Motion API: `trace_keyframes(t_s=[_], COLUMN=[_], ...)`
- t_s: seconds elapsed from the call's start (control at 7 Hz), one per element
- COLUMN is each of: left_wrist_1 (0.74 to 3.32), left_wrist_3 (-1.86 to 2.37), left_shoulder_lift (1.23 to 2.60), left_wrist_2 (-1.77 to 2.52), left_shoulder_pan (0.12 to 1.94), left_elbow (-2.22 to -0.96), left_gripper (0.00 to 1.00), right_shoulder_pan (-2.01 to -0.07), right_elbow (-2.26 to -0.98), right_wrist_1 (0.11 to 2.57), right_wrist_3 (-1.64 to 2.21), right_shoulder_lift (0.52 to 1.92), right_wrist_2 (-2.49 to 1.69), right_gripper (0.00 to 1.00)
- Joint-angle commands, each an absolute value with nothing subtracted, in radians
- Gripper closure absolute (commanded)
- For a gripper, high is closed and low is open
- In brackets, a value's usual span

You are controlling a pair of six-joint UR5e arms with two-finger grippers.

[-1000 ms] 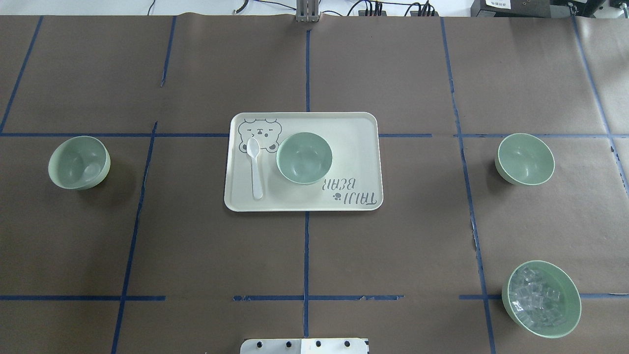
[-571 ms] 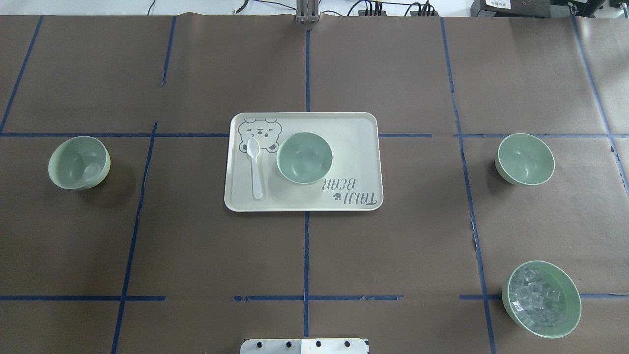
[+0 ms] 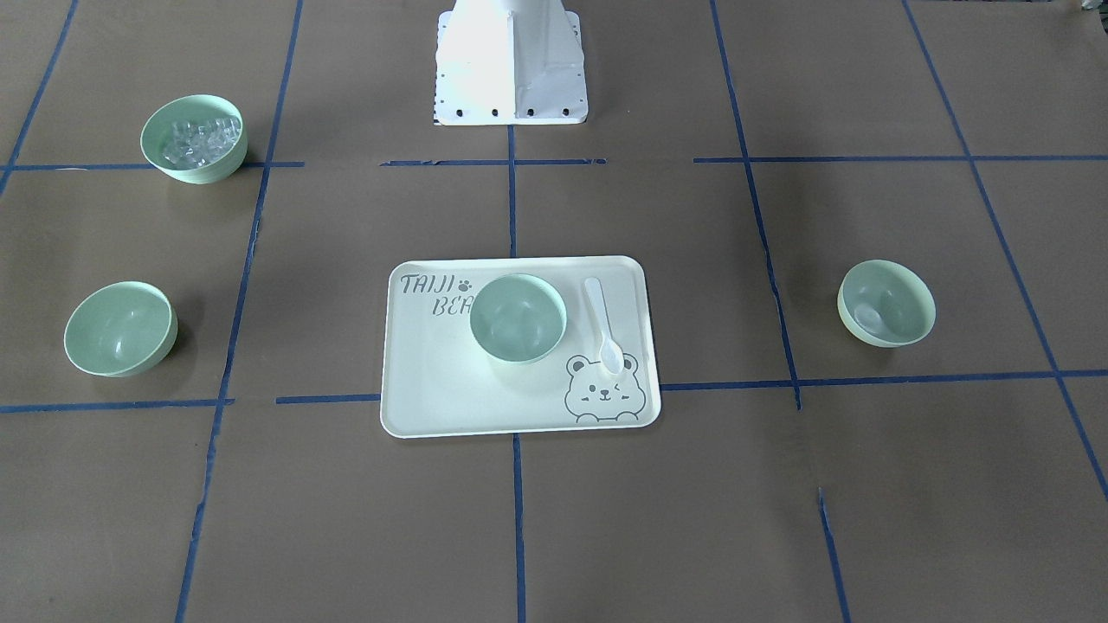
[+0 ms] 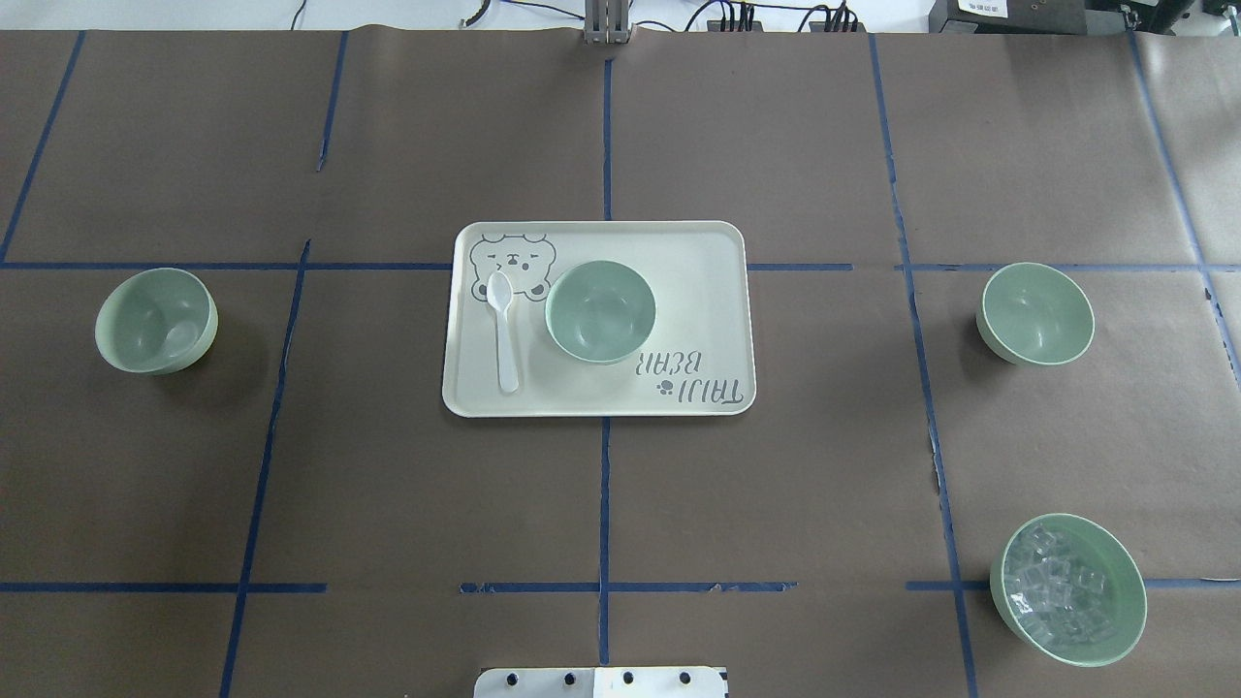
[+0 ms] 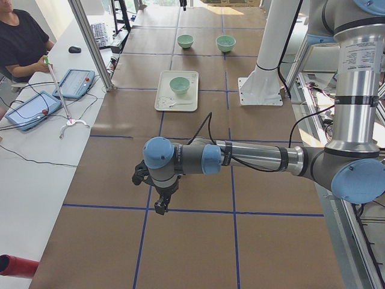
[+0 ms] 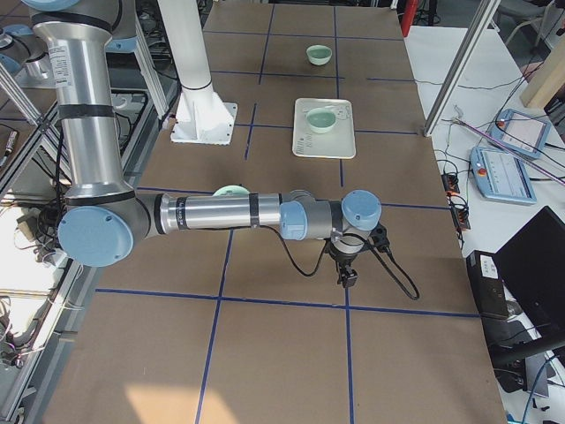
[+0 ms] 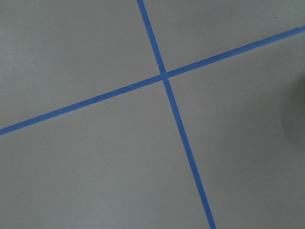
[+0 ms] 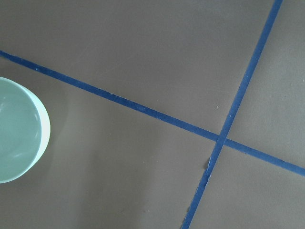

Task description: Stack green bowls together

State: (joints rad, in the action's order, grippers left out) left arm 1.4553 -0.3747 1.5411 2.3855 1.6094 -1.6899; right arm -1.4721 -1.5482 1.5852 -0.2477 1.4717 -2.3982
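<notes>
Three plain green bowls stand apart. One [image 4: 156,321] is on the table's left, one [image 4: 600,311] on the bear-print tray [image 4: 698,291] at the centre, one [image 4: 1035,313] on the right. My left gripper [image 5: 161,208] shows only in the exterior left view, low over bare table at the left end; it is open. My right gripper [image 6: 349,281] shows only in the exterior right view, at the right end; it is open. The right wrist view catches a plain bowl's rim [image 8: 19,131] at its left edge.
A fourth green bowl [image 4: 1067,589] holding clear cubes stands at the near right. A white spoon [image 4: 503,330] lies on the tray left of the bowl. Blue tape lines cross the brown table cover. The robot's white base [image 3: 511,65] is at the near edge.
</notes>
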Motion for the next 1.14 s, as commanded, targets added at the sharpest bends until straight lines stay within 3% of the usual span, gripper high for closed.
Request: trace_keyframes(t_s=[0.0,0.43,0.57,1.0], left_wrist_1=[1.459,1.525,1.541,1.551], left_wrist_3=[-0.371,-0.373,-0.37,-0.37], left_shoulder_lift=[1.542,1.54,1.54,1.54], left_wrist_2=[2.404,2.459,2.459,2.459], left_shoulder_pan=[1.606,1.606,1.606,1.606], left_elbow=[-1.695,-1.694,-1.698,-1.7], left_gripper=[0.0,0.0,0.0,0.0], right_shoulder_pan=[-1.442,-1.274,-1.216,-1.117], right_elbow=[-1.552,-1.545,-1.534,-1.514], right_wrist_1=[1.586,1.277,1.159,0.994], right_wrist_3=[-0.23,0.281,0.458,0.696], right_shoulder_lift=[1.471,1.494,1.502,1.503], right_wrist_2=[-2.423,-2.47,-2.455,-2.347], right_gripper=[0.0,0.02,0.11,0.12])
